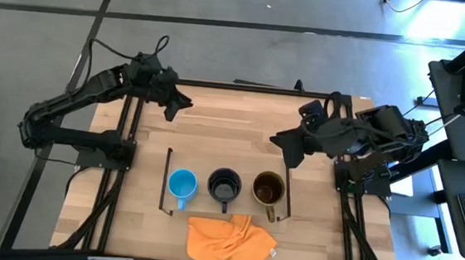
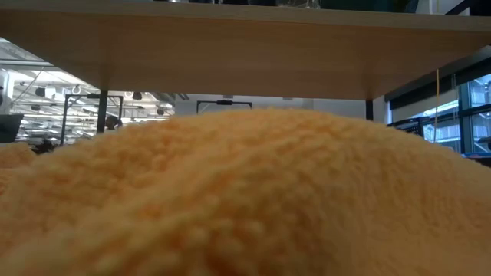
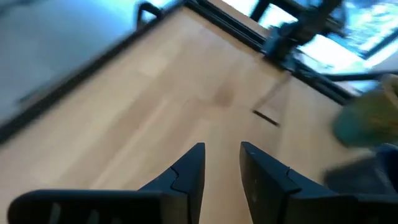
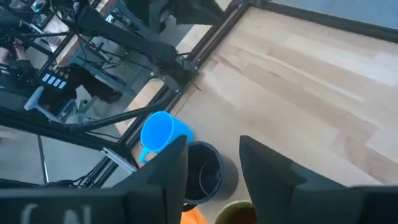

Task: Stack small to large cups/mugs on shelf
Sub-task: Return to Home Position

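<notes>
Three mugs stand side by side on the low wood shelf [image 1: 167,175] near the table's front: the light-blue one [image 1: 182,184] on the left, the black one [image 1: 224,185] in the middle, the olive-brown one [image 1: 269,187] on the right. Each rests on its base, mouth up. My right gripper [image 1: 293,154] hovers open just behind the olive-brown mug. Its wrist view shows the blue mug [image 4: 158,132], the black mug [image 4: 208,171] and the olive-brown rim [image 4: 239,214] past its fingers [image 4: 214,152]. My left gripper [image 1: 176,106] is open and empty over the table's far left [image 3: 222,158].
A crumpled orange cloth [image 1: 232,240] lies in front of the shelf at the table's near edge. It fills most of the low view [image 2: 245,192], under the shelf board [image 2: 245,54]. Bare tabletop [image 1: 233,122] lies between the two grippers.
</notes>
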`<state>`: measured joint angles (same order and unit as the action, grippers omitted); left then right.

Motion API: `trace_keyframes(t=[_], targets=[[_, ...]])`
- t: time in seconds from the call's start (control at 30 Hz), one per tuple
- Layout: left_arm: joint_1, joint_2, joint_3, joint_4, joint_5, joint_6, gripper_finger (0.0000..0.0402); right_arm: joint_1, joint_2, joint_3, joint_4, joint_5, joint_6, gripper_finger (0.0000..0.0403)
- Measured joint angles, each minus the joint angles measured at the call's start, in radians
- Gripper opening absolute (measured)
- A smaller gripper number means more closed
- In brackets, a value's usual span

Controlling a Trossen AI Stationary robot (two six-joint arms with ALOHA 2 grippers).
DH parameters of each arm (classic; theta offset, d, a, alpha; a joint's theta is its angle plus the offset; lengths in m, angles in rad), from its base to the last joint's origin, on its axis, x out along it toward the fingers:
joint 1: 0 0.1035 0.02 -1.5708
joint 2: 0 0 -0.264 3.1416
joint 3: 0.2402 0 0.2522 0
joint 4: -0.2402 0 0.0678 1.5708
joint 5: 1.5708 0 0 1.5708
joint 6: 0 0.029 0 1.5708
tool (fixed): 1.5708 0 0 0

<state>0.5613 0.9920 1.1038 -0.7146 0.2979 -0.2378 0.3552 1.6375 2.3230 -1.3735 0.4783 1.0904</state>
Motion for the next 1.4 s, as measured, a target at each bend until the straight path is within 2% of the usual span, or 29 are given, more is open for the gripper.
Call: trace_keyframes(t=[0.07, 0.17, 0.23, 0.33, 0.43, 0.53, 0.63, 0.83, 0.93, 1.03, 1.1, 1.27, 1.4], targets=[[0.0, -0.006, 0.0, -0.002, 0.05, 0.003, 0.0094, 0.0, 0.0, 0.0, 0.0, -0.017, 0.002, 0.0147], [-0.017, -0.007, 0.001, -0.02, 0.128, -0.054, 0.0094, 0.0, 0.0, 0.0, 0.001, -0.105, 0.012, 0.0147], [-0.04, -0.012, 0.0, 0.016, 0.236, -0.065, 0.0094, 0.016, 0.001, -0.006, 0.026, -0.098, 0.021, 0.0147], [-0.084, -0.055, 0.0, 0.153, 0.416, -0.088, 0.0094, 0.04, 0.003, -0.034, 0.149, -0.07, -0.185, 0.0147], [-0.145, -0.104, 0.0, 0.296, 0.443, -0.174, 0.0094, 0.044, 0.003, -0.077, 0.347, -0.13, -0.368, 0.0147], [-0.221, -0.171, 0.0, 0.352, 0.358, -0.23, 0.0094, 0.044, 0.0, -0.146, 0.587, -0.203, -0.525, 0.0147], [-0.326, -0.24, 0.0, 0.35, 0.223, -0.252, 0.0094, 0.049, 0.0, -0.242, 0.78, -0.277, -0.634, 0.0147], [-0.616, -0.303, -0.008, 0.446, -0.066, -0.272, 0.0094, 0.047, -0.034, -0.518, 1.144, -0.352, -0.681, 0.0147], [-0.773, -0.302, -0.093, 0.59, -0.205, -0.232, 0.0094, 0.046, -0.082, -0.698, 1.307, -0.374, -0.683, 0.0147], [-0.881, -0.315, -0.213, 0.755, -0.312, -0.181, 0.0094, 0.047, -0.202, -0.887, 1.451, -0.36, -0.684, 0.0147], [-0.913, -0.365, -0.269, 0.78, -0.346, -0.166, 0.0094, 0.047, -0.312, -1.017, 1.548, -0.345, -0.708, 0.0147], [-0.924, -0.568, -0.363, 0.773, -0.387, -0.083, 0.0094, 0.047, -0.569, -1.304, 1.66, -0.34, -0.738, 0.0147], [-0.924, -0.759, -0.399, 0.676, -0.388, 0.029, 0.0094, 0.031, -0.764, -1.474, 1.693, -0.317, -0.747, 0.0147]])
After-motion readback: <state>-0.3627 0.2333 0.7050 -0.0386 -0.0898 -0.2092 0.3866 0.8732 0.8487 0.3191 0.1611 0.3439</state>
